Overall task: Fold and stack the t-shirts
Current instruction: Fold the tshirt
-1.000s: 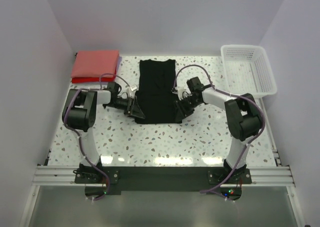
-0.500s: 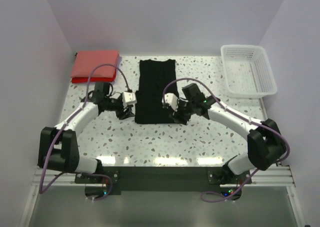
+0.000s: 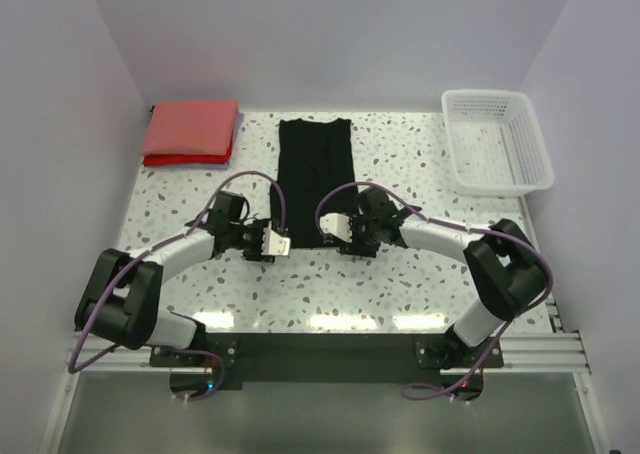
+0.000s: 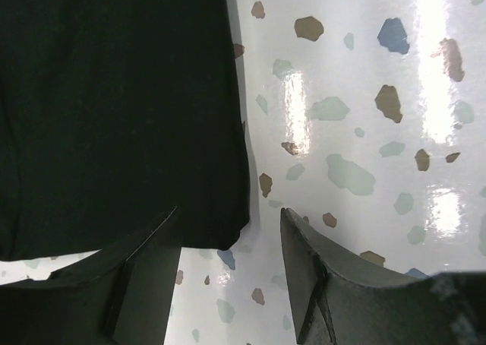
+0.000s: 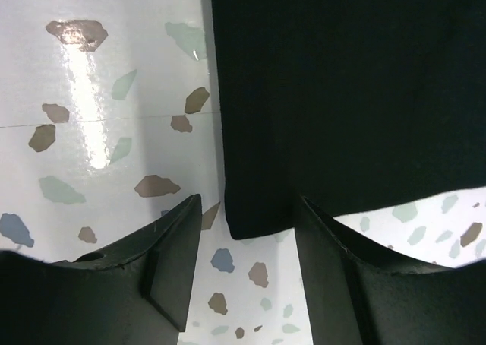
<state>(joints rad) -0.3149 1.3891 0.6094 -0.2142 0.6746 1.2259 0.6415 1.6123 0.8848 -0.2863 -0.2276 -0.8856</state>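
The black shirt (image 3: 314, 179) lies flat as a long narrow strip in the middle of the table (image 3: 400, 274), with its near hem toward the arms. The left gripper (image 4: 228, 273) is low over the near left corner of that hem. Its jaws are spread, and the corner shows in the gap between its fingers (image 4: 144, 280). I cannot tell whether they touch the cloth. The right gripper (image 5: 247, 265) sits the same way at the near right corner, jaws spread, with the corner lying between its fingers and nothing pinched. Both arms reach in low from the sides and bend toward the shirt. A folded red pile (image 3: 190, 132) rests at the far left corner, apart from the black shirt. A white basket (image 3: 497, 139) stands at the far right corner.
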